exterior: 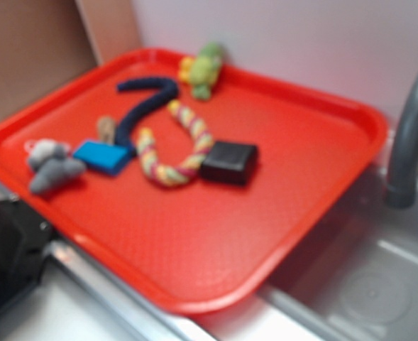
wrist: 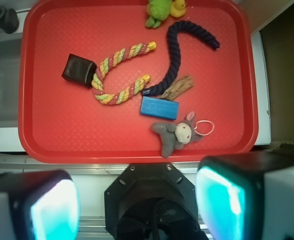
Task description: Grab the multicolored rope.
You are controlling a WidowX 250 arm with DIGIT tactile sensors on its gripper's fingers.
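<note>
While my claw (wrist: 137,200) hangs released above the tray (wrist: 47,135), I aim for the multicolored rope (wrist: 118,77) bend, avoiding the black block (wrist: 79,70).

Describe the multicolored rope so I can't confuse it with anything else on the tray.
On the red tray, look near the middle, beside the dark brown block. The multicolored rope lies bent in a U, its closed end by that block. Unlike the navy rope, it is twisted pink, yellow and light green.
</note>
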